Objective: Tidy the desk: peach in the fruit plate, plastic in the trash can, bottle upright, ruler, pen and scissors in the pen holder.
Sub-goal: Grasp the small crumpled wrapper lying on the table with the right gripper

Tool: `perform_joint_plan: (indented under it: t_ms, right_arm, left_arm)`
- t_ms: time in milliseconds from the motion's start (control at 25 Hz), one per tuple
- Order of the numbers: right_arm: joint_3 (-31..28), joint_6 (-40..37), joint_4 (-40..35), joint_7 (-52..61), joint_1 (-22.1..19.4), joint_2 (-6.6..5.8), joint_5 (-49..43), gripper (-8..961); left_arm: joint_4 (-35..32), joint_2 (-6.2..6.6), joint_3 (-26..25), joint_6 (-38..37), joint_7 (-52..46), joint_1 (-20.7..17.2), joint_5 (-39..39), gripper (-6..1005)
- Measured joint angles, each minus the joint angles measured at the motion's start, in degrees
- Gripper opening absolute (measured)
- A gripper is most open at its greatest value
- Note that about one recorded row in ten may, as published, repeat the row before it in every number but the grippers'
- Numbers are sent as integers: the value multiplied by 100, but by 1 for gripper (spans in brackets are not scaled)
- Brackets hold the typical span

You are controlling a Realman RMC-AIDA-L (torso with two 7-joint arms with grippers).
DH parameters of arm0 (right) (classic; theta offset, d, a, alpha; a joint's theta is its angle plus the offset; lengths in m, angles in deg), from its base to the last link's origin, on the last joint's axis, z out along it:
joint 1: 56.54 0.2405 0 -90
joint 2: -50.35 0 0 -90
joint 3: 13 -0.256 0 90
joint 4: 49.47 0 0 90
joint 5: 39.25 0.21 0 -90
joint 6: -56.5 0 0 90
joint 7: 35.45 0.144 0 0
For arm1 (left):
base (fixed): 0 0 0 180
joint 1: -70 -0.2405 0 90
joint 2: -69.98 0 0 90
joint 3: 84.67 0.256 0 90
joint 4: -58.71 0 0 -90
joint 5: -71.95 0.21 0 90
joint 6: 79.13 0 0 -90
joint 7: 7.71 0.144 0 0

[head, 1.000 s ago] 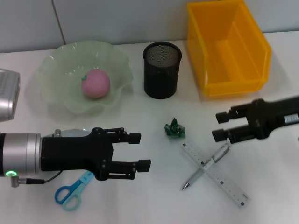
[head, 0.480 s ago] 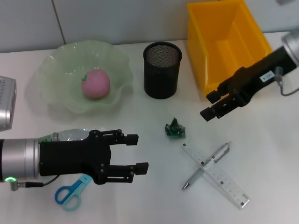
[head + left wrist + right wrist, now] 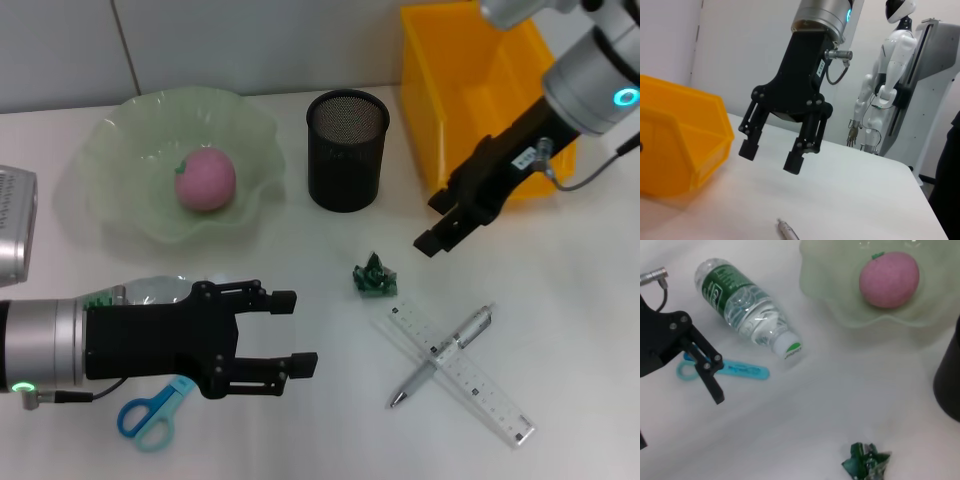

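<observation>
The pink peach [image 3: 205, 179] lies in the green fruit plate [image 3: 110, 190]. The crumpled green plastic [image 3: 374, 275] lies mid-table. The pen [image 3: 440, 355] lies across the clear ruler [image 3: 470, 385] at the front right. The blue scissors [image 3: 150, 412] lie at the front left. The bottle [image 3: 747, 310] lies on its side, mostly hidden under my left arm in the head view. My left gripper [image 3: 295, 330] is open and empty, right of the scissors. My right gripper [image 3: 433, 224] is open and empty, raised between the plastic and the yellow bin [image 3: 480, 100].
The black mesh pen holder [image 3: 346, 150] stands at the back centre, between the plate and the bin. The left wrist view shows my right gripper [image 3: 771, 157] above the table beside the bin [image 3: 675, 150]. A grey device [image 3: 15, 225] sits at the left edge.
My right gripper has swung from beside the pen back toward the yellow bin, turning as it went. My left gripper has barely shifted.
</observation>
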Motion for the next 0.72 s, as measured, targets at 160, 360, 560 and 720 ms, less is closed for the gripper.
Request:
perform_joint_plan:
  t_ms: [160, 360, 560, 720]
  right_arm:
    - [286, 218, 95, 67, 128, 57, -44, 704]
    - [570, 537, 140, 67, 168, 222, -184, 704]
    - [759, 789, 214, 43, 165, 348, -241, 704]
    - [907, 1114, 403, 27, 165, 400, -252, 704]
  left_arm:
    - [1, 8, 0, 8, 6, -53, 11, 786]
    - [1, 20, -14, 43, 119, -125, 17, 785]
    - [1, 29, -49, 78, 139, -153, 21, 786]
    - [1, 31, -48, 72, 110, -160, 21, 786]
